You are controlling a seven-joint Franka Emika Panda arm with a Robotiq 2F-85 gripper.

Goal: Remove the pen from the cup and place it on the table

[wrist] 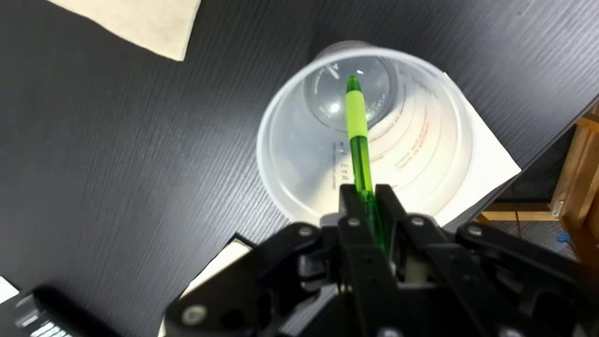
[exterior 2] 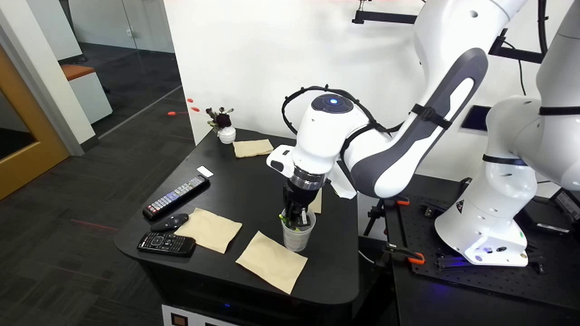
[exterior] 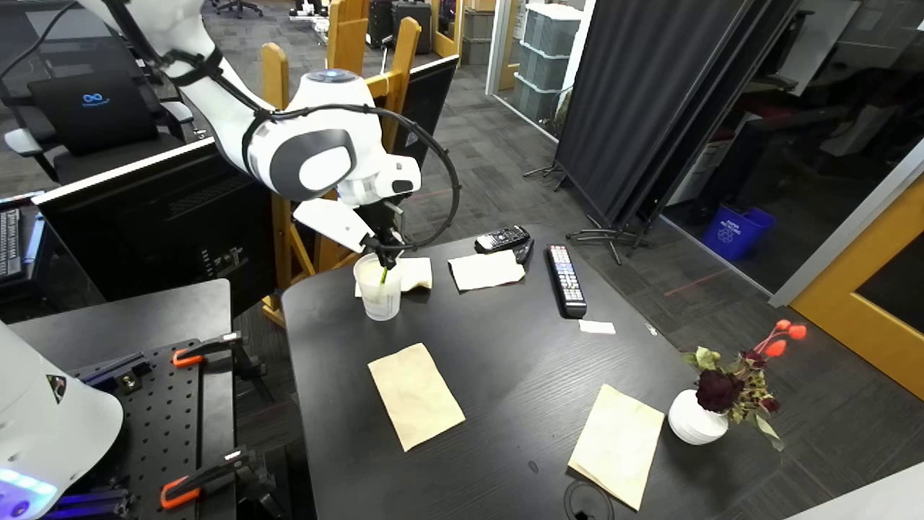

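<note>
The pen (wrist: 356, 112) is green with a yellow-green grip. Its lower part stands inside the cup, tip toward the bottom; I cannot tell if the tip touches the bottom. The white translucent cup (wrist: 299, 154) stands upright on the dark table (wrist: 140, 140); it shows in both exterior views (exterior: 381, 302) (exterior 2: 297, 239). My gripper (wrist: 366, 193) points down at the cup's mouth, its two fingers closed around the pen's upper part. In an exterior view the gripper (exterior: 388, 254) sits just above the rim. The pen's top end sticks out beside the fingers.
Tan paper sheets (exterior 2: 274, 261) lie beside the cup, near it (exterior 2: 210, 229) and farther along the table (exterior: 416, 396) (exterior: 617, 444). A long black remote (exterior: 567, 282), a small remote (exterior: 503, 238) and a white vase with flowers (exterior: 696, 417) stand near the edges.
</note>
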